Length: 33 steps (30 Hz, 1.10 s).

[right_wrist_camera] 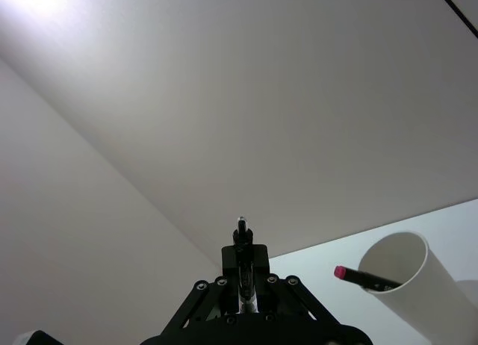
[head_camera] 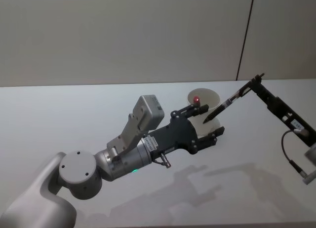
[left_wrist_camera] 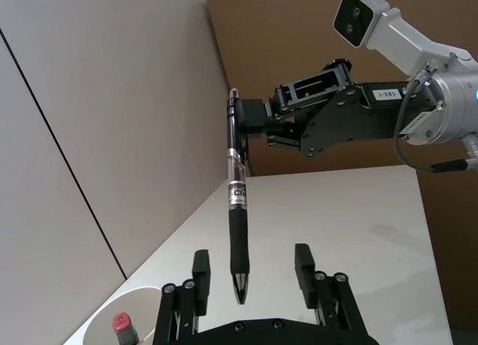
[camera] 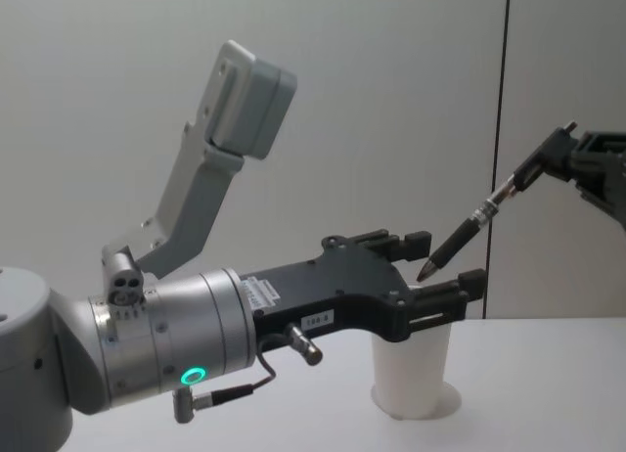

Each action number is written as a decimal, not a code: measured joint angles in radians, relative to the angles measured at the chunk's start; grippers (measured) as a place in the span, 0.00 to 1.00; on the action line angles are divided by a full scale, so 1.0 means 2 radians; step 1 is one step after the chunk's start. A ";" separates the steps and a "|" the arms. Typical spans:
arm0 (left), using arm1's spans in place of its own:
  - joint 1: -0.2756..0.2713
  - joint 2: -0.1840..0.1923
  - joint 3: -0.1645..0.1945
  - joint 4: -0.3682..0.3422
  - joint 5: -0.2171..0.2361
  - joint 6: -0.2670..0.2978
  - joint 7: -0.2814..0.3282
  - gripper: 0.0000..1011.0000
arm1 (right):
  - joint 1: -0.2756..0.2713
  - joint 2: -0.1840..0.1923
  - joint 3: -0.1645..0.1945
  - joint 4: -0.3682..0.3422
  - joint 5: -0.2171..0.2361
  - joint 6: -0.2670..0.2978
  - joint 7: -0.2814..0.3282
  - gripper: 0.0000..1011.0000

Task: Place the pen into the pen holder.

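Observation:
My right gripper (head_camera: 254,85) is shut on the upper end of a black pen (head_camera: 224,105), which slants down with its tip toward my left gripper (head_camera: 210,122). The left gripper stands open, and the pen's tip (left_wrist_camera: 239,291) hangs between its fingers (left_wrist_camera: 200,274) without touching them. Just beyond and below the left gripper stands the pen holder (head_camera: 210,95), a white paper cup (camera: 416,374), upright on the table. Inside it leans another pen with a red cap (head_camera: 196,98). In the right wrist view the pen's end (right_wrist_camera: 241,227) sticks out of the shut right gripper (right_wrist_camera: 243,248), with the cup (right_wrist_camera: 411,274) off to one side.
The white table (head_camera: 74,119) stretches to a plain wall (head_camera: 123,35) behind the cup. My left arm's body (camera: 156,344) lies low across the table's left and middle. A brown board (left_wrist_camera: 299,31) shows behind the right arm in the left wrist view.

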 joint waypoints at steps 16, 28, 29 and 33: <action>0.000 0.000 0.000 0.000 0.000 0.000 0.000 0.99 | 0.058 0.008 0.002 0.060 -0.084 -0.056 0.037 0.11; 0.000 0.000 0.000 0.000 0.000 0.000 0.000 0.99 | 0.147 0.008 0.000 0.150 -0.163 -0.091 0.095 0.11; 0.000 0.000 0.000 0.000 0.000 0.000 0.000 0.99 | 0.153 0.007 0.000 0.156 -0.167 -0.093 0.100 0.11; 0.000 0.000 0.000 0.000 0.000 0.000 0.000 0.99 | 0.184 0.005 -0.002 0.191 -0.184 -0.102 0.128 0.11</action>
